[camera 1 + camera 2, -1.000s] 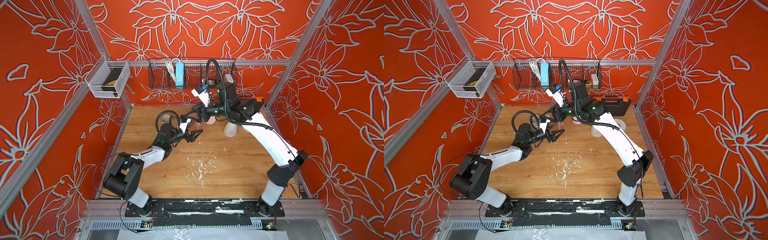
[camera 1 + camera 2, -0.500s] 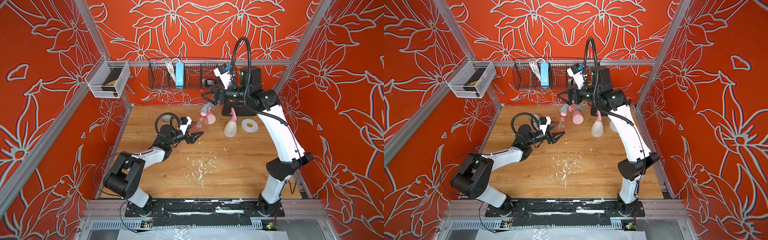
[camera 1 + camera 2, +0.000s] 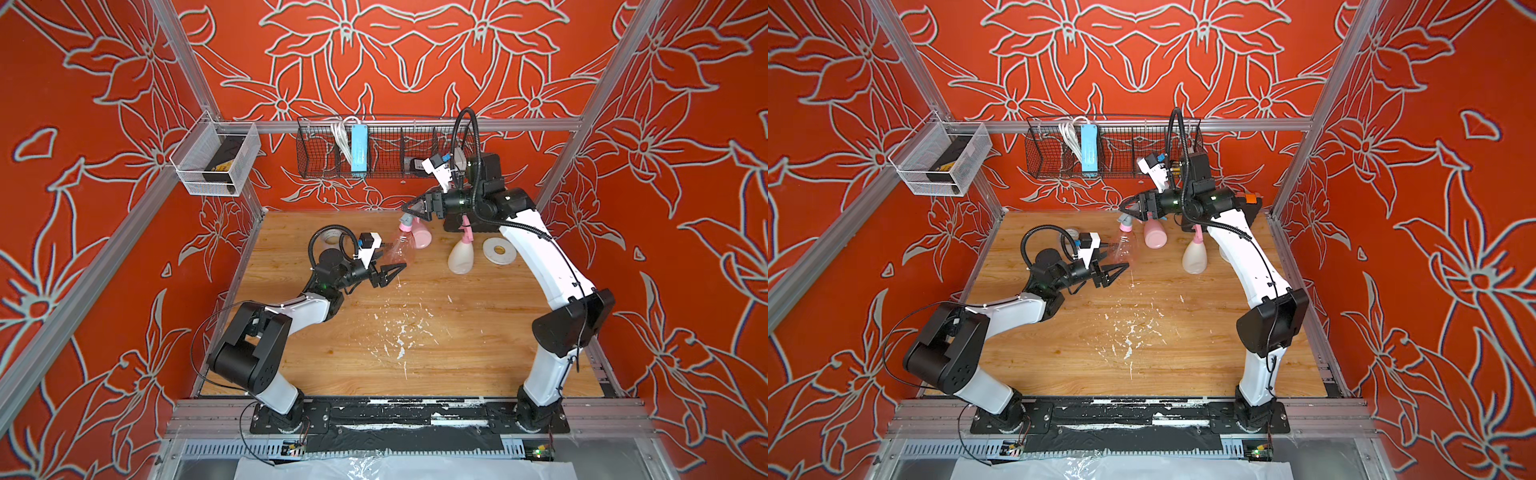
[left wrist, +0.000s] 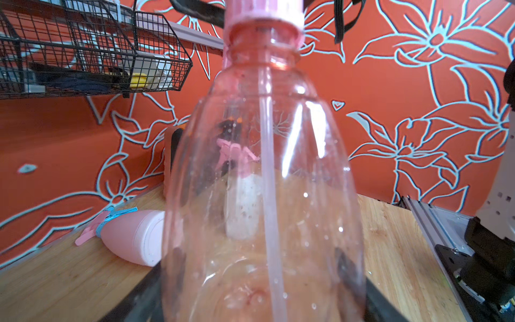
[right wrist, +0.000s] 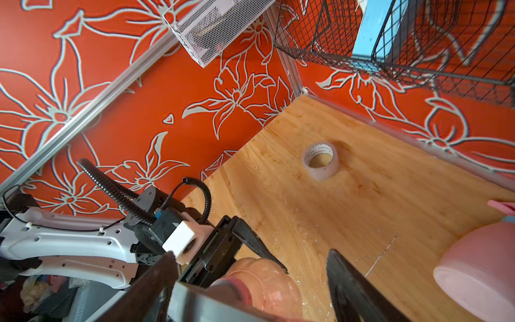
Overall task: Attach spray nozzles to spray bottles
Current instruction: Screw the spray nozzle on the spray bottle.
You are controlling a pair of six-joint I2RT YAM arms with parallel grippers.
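My left gripper (image 3: 388, 272) is shut on the base of the clear spray bottle (image 3: 398, 249), holding it tilted above the table. The bottle fills the left wrist view (image 4: 262, 181) with a dip tube inside. A pink-and-grey spray nozzle (image 3: 405, 222) sits on its neck. My right gripper (image 3: 409, 210) hovers open just over that nozzle (image 5: 211, 304), jaws wide on either side. The pink bottle (image 3: 422, 237) lies on its side with a pink-and-blue nozzle (image 4: 106, 223). The cream-white bottle (image 3: 460, 257) stands upright with a pink nozzle (image 3: 466, 226).
A white tape roll (image 3: 498, 250) lies right of the cream bottle; a clear tape roll (image 5: 321, 160) sits near the back left corner. A black case (image 3: 1246, 203) stands at the back right. Wire baskets (image 3: 374, 153) hang on the back wall.
My right gripper is still open at the nozzle, which stays on the clear bottle. The left gripper and bottle have hardly moved.
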